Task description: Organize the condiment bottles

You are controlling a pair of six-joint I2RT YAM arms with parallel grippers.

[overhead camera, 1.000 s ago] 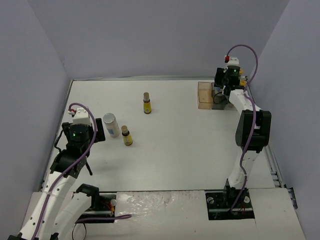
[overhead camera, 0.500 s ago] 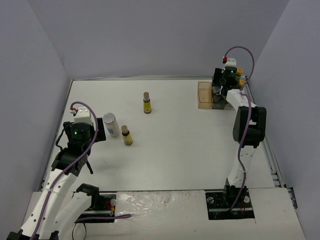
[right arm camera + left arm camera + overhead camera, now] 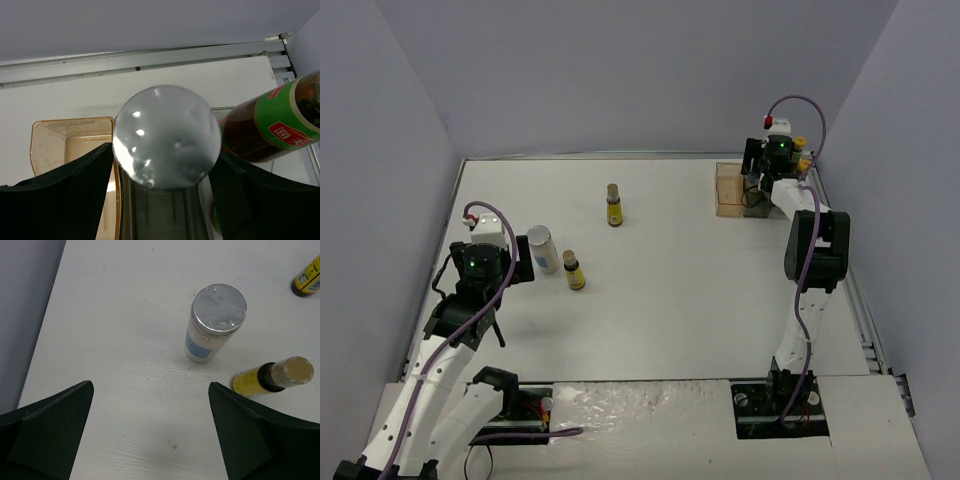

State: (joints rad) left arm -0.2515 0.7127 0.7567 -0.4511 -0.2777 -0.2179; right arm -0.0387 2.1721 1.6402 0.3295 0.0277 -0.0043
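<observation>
Silver-lidded shaker [image 3: 166, 137] bracketed by right pincer [image 3: 162, 152] beside orange tray [image 3: 50, 145] — gripped or free, cannot tell. Left pincer [image 3: 150, 385] spread wide, empty — second shaker [image 3: 215, 322] on bench [image 3: 115, 330] at one o'clock.

Left end effector [image 3: 150, 385] splayed, right arm [image 3: 812, 250] extended

On the table [image 3: 670, 300], a shaker [image 3: 215, 322] stood ahead of my left gripper [image 3: 150, 390], with a small bottle [image 3: 272, 377] just beside it on the right, not touching. A second small bottle [image 3: 613, 206] stood farther back, toward the middle. The tray [image 3: 730, 190] sat at the far right. There the fingers of my right gripper [image 3: 162, 160] flanked a second shaker [image 3: 166, 137], right of the tray's left compartment. A sauce bottle [image 3: 272, 122] was just right of that shaker.
</observation>
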